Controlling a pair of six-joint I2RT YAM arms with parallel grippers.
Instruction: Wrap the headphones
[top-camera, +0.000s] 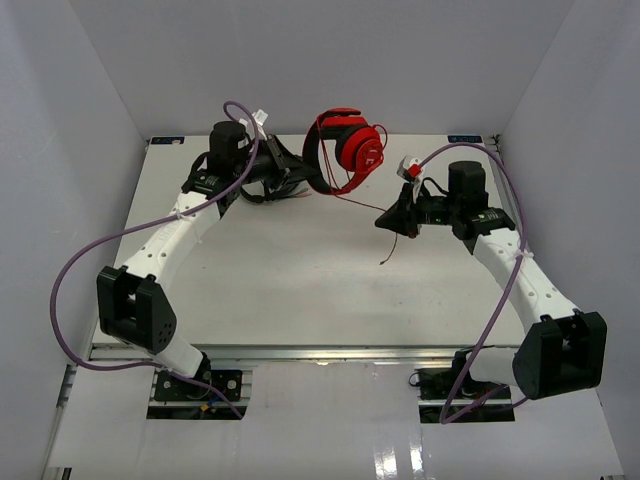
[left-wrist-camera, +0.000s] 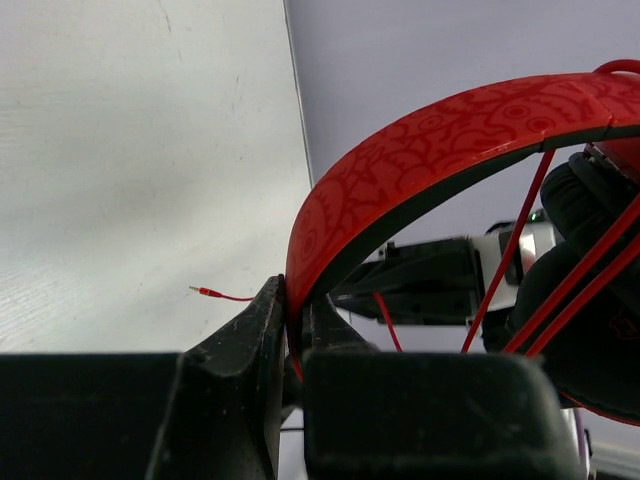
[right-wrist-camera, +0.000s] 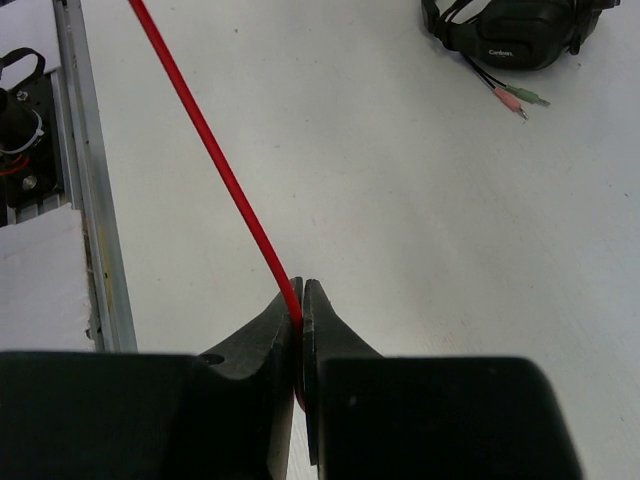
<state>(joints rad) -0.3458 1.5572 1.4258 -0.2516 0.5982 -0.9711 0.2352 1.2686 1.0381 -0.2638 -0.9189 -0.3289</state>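
Both arms reach forward and inward, with the left gripper (top-camera: 305, 172) up high, clamped on the headphones (top-camera: 358, 148), and the right gripper (top-camera: 385, 222) lower, pinching the cable (right-wrist-camera: 215, 160).

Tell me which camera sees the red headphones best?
Top external: the headphones show whole there. Left wrist shows only part of the headband and ear cups close up; right wrist shows just the cable.

Bare tabletop (top-camera: 300, 290) across the near half, red cable (right-wrist-camera: 218, 160) stretched over mid-table (thin, taut), black headphones (right-wrist-camera: 515, 35) far left
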